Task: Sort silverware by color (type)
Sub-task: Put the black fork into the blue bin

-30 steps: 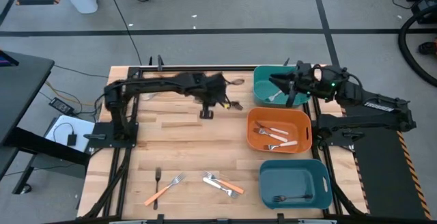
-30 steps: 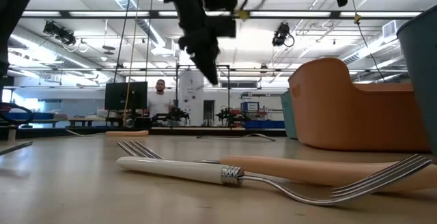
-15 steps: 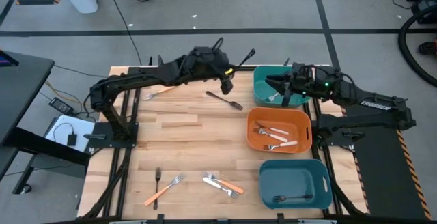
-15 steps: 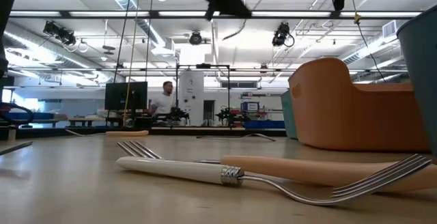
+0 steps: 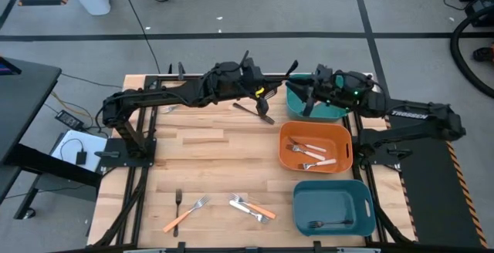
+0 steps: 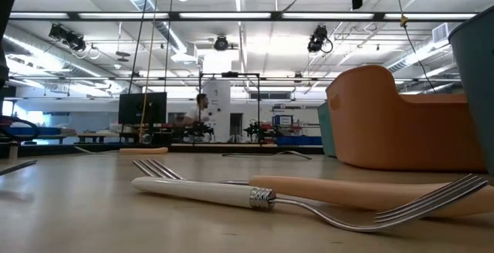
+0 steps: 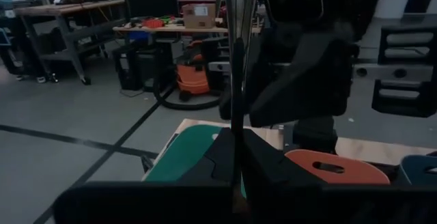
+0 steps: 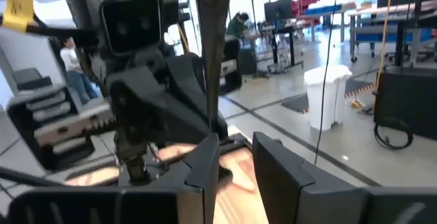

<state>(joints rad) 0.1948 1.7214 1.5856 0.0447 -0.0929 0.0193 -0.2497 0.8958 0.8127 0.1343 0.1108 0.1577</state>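
Held fork (image 5: 290,69): dark grey, all metal. It is up in the air over the far side of the table, by the edge of the far teal bin (image 5: 335,113). It stands roughly upright, between the two grippers.

Left gripper (image 5: 276,87): clenched on this fork. In the left wrist view the thin shaft (image 7: 235,60) rises from between the closed fingers.

Right gripper (image 5: 301,91): just beside the left one, facing it over the far teal bin. Fingers apart. In the right wrist view the fork (image 8: 208,46) stands between them, close against one finger (image 8: 203,166), with a gap showing to the other. No grip seen.

Second dark fork (image 5: 255,113): flat on the table just below the left gripper, apart from it.

Orange bin (image 5: 287,133): right side, middle. White-handled forks (image 5: 312,151) inside.

Near teal bin (image 5: 363,199): right front corner. One dark fork (image 5: 328,224) lies along its front wall.

Loose forks at the front edge, well apart from both arms:
- Small dark fork (image 5: 178,200).
- Orange-handled fork (image 5: 184,214) just beside it.
- White-handled fork (image 5: 248,210) and orange-handled one (image 5: 261,209), touching. The low view shows this pair close up, white handle (image 6: 201,191) in front of orange (image 6: 347,191).

Table (image 5: 208,156): pale wood planks.
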